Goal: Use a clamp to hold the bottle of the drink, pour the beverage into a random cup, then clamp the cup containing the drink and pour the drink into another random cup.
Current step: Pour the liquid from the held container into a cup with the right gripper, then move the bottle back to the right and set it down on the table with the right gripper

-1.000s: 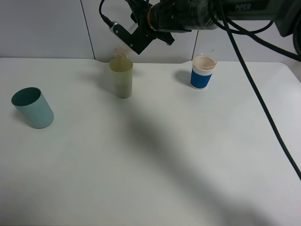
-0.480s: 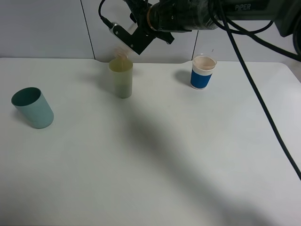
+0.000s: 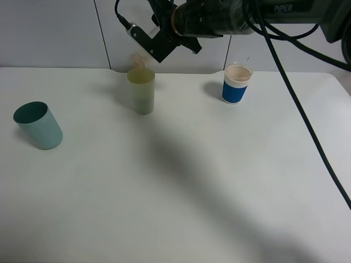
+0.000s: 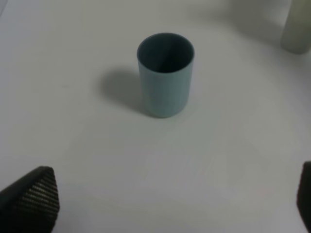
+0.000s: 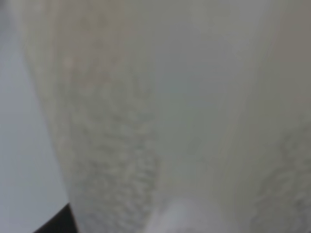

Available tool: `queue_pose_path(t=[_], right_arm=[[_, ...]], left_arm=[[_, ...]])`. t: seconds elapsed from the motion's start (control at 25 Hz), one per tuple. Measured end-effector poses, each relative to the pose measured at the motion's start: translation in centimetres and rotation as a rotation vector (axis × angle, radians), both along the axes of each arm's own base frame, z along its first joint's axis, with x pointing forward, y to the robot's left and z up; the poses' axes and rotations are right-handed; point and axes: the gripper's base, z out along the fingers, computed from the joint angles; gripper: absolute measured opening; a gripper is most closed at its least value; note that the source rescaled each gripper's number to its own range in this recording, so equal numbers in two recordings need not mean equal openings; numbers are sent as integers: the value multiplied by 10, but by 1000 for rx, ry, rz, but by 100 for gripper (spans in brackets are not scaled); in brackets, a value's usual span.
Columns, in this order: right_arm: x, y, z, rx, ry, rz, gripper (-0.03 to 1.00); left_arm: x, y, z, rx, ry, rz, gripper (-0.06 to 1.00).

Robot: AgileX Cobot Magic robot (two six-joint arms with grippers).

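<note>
1. Top centre of the high view: black two-fingered right end effector [image 3: 147, 50] on a black cabled arm, pressed together on a small clear plastic bottle [image 3: 137, 58] with a faint pink tint.
2. Bottle tipped over, mouth down, right at the rim of the tall pale yellow-green plastic tumbler [image 3: 141, 90]. Touching the rim or just above it? Cannot tell.
3. Yellow-green tumbler upright on the white counter [image 3: 192, 181], upper part of the frame, left of centre.
4. Over near the left edge: teal plastic tumbler [image 3: 38, 125] with a darker green inside, standing well apart from the yellow-green one.
5. Upper right of centre: blue cup with a white rim [image 3: 237, 84], upright, pale tan showing inside, well clear of the pouring.
6. Left wrist view: left end effector [image 4: 167, 204] spread wide, jaws far apart, only bare counter between them. Teal tumbler standing ahead of it, untouched.
7. Right wrist view: nothing but a blurred pale surface filling the frame, too close to read.
</note>
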Motion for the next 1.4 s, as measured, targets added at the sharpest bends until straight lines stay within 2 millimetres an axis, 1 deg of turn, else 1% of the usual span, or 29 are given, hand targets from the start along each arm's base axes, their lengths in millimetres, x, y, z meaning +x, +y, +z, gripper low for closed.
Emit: queue_pose_path(t=[0.16,0.2,0.36,0.48,0.72,0.92,1.08,1.12,1.2,1.4], right_arm=[[0,0,-1,80,43,-37,3],[-1,0,-2,132,71,-66,3],[-1,-2,-2,197,106,-117,3],[-1,-3,-4,283,149,-183,3],[0,-6,-5,520,251,-318,3],[2,-11,-6,789,355,-459,3],[3,-13,-7,937,415,-541,3],[2,-12,-8,1032,463,-594,3],[1,-12,-9,1105,504,-636,3],[0,-11,-11,1222,576,-706,3]], left_arm=[[0,0,0,0,0,0,100],[0,0,0,0,0,0,100],[0,0,0,0,0,0,100],[0,0,0,0,0,0,100],[0,0,0,0,0,0,100],[0,0,0,0,0,0,100],[0,0,0,0,0,0,100],[0,0,0,0,0,0,100],[0,0,0,0,0,0,100],[0,0,0,0,0,0,100]])
